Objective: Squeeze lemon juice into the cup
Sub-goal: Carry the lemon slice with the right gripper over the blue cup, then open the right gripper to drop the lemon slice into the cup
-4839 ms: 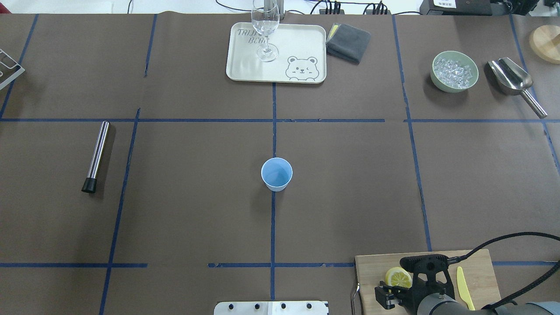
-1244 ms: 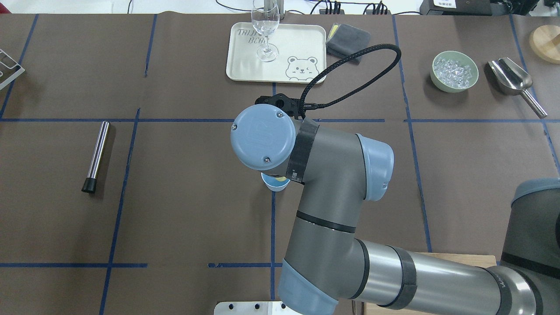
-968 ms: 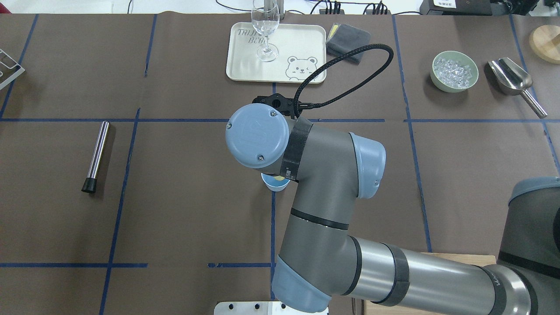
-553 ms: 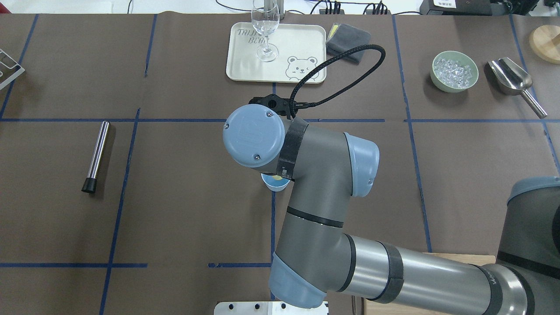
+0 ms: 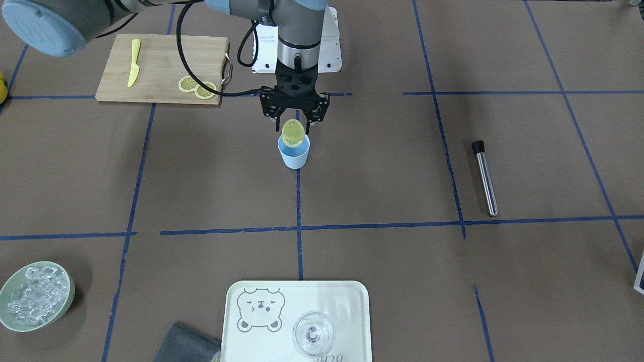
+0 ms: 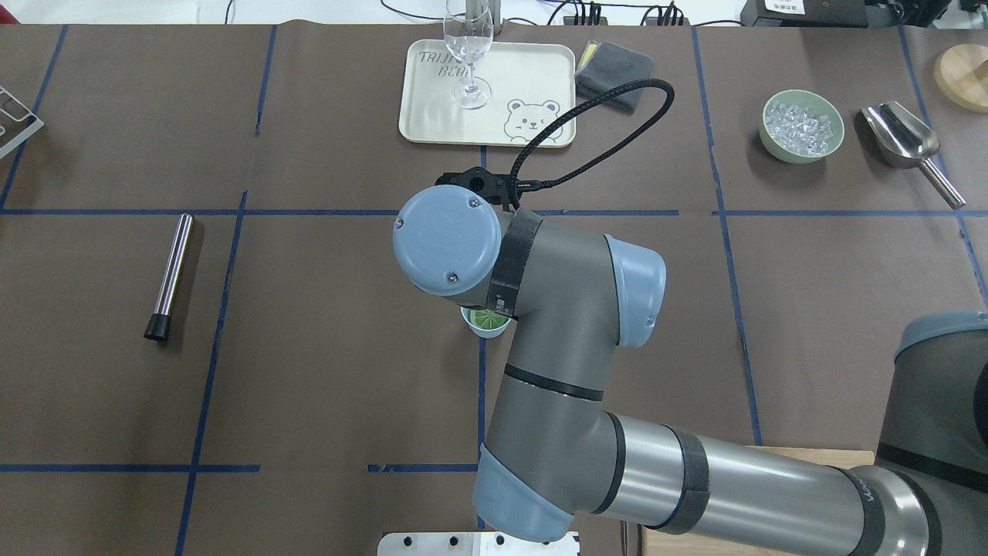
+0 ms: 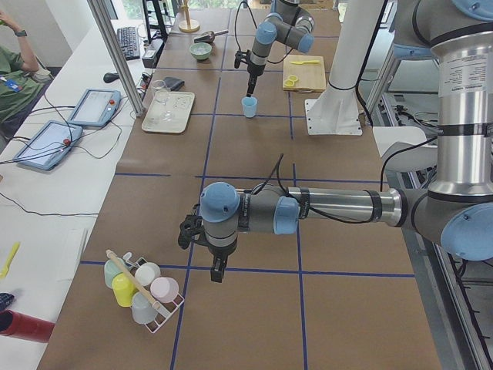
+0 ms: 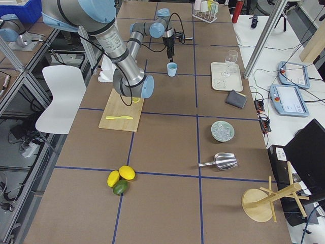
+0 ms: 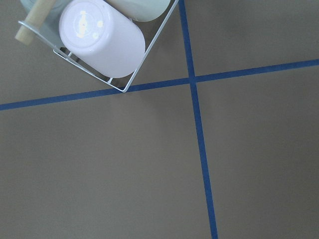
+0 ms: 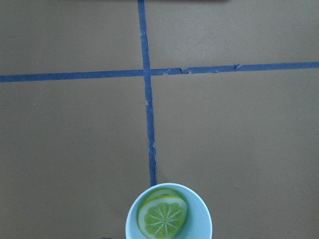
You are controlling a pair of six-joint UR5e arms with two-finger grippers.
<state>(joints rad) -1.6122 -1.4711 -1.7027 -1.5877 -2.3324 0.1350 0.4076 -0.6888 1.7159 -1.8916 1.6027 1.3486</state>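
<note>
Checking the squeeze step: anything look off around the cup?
The cup is upright, no spill visible. Oddity: the lemon slice sits whole in its mouth, loose below the open right gripper, not pinched.

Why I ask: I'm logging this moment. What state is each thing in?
cup: upright.
lemon: at the cup's mouth, loose.
right gripper: above the cup, open.
left gripper: hanging in the air, grip unclear.
wine glass: upright, empty.
bowl: filled with ice.
</note>
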